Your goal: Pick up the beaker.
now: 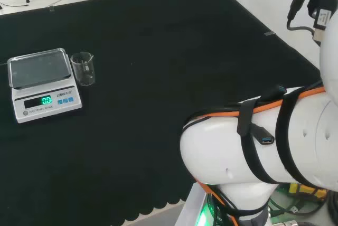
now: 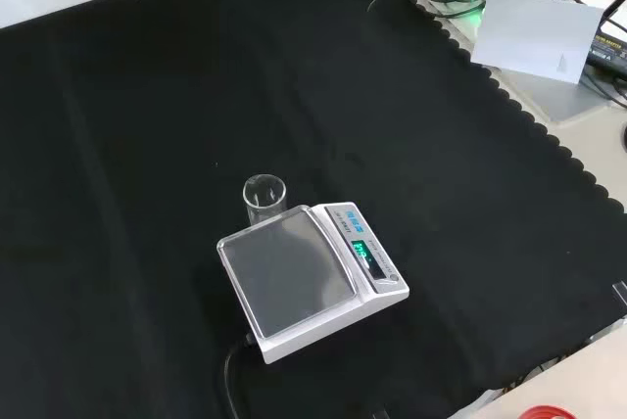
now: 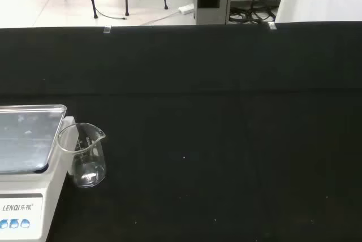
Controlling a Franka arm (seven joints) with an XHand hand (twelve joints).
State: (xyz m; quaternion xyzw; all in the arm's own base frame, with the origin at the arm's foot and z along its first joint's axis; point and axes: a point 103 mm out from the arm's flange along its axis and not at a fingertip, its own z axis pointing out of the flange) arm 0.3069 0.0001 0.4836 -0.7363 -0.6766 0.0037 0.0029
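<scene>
A small clear glass beaker (image 1: 83, 68) stands upright on the black cloth, right beside the scale's pan. In the front view the beaker (image 2: 264, 198) sits just behind the scale's far corner. The wrist view shows the beaker (image 3: 85, 155) with its spout, apparently empty, touching or nearly touching the scale's side. Nothing holds the beaker.
A white digital scale (image 1: 42, 83) with a steel pan and lit green display stands at the left in the head view; the scale (image 2: 309, 277) has a cable leading toward the front edge. The arm's white links (image 1: 264, 141) stand at the right. Cloth edges (image 2: 549, 145) border the bench.
</scene>
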